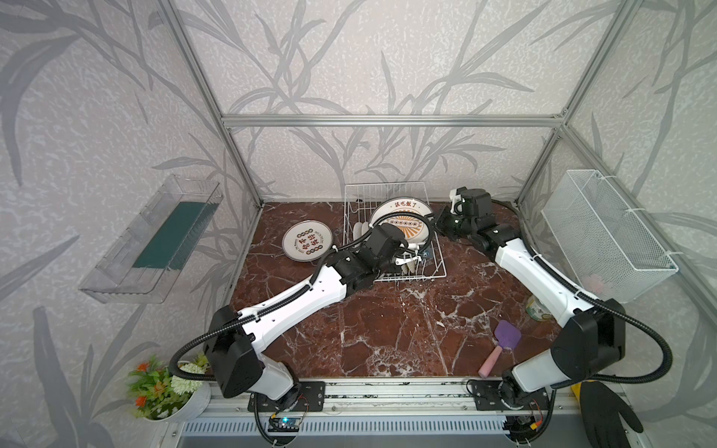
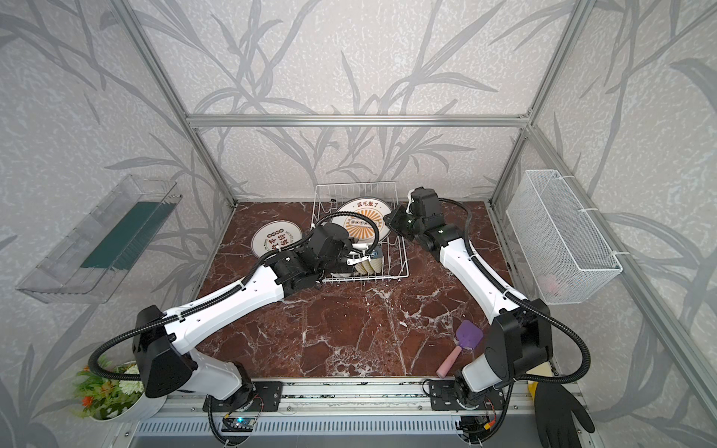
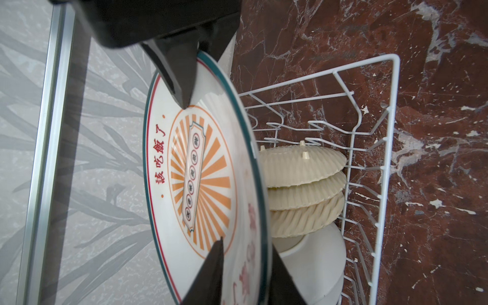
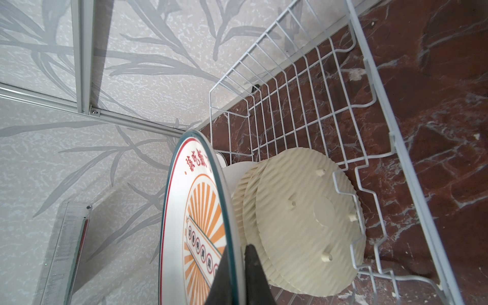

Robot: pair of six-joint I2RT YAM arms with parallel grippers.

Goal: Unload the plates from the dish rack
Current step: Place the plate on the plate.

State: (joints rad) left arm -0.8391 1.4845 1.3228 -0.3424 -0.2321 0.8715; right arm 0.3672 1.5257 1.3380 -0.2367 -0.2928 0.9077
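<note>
1. Between the jaws of the right pincer, clamped: rim of the sunburst plate, upright at the dish rack; lifted clear or not, cannot tell.
2. Across the plate from it, left pincer apart, astride the opposite rim.
3. May pivot or slip from a one-edge pinch on glaze; would strike the yellow plates beside the left pincer.
4. Could snag on the left pincer or the rack if swung sideways; risks dragging the rack.
</note>
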